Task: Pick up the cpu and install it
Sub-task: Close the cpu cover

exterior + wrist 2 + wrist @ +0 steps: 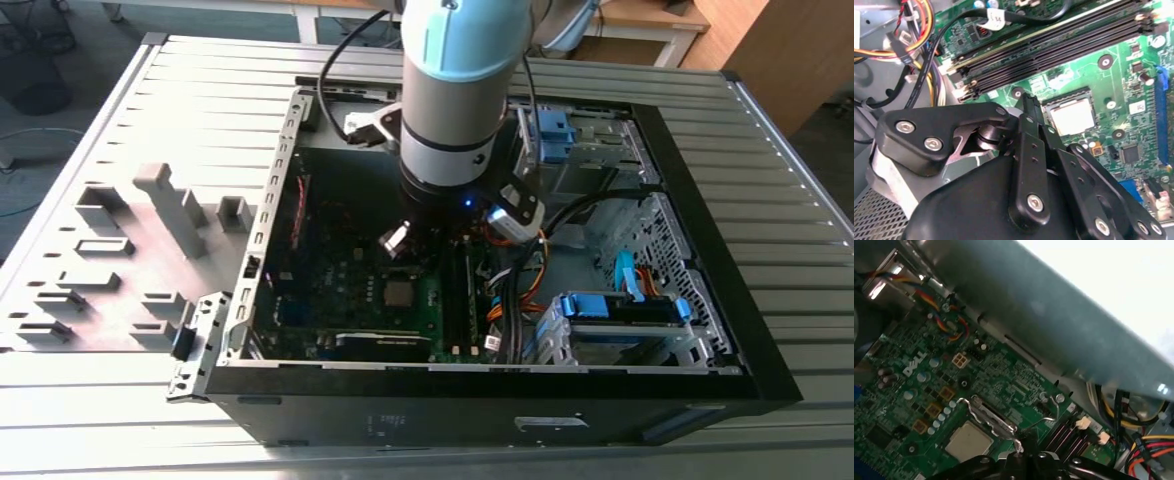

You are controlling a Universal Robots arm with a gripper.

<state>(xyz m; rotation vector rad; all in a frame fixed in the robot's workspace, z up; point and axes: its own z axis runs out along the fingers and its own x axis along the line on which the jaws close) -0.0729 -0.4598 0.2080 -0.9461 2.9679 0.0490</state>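
End effector (pixel 1028 107) over the board (pixel 334 290); closed, holding nothing. Cpu (pixel 398 293) lies mid-frame in the exterior view, just beside it.

Robotics lab, open PC case (pixel 441 405) on slotted aluminium workbench (pixel 200 90)
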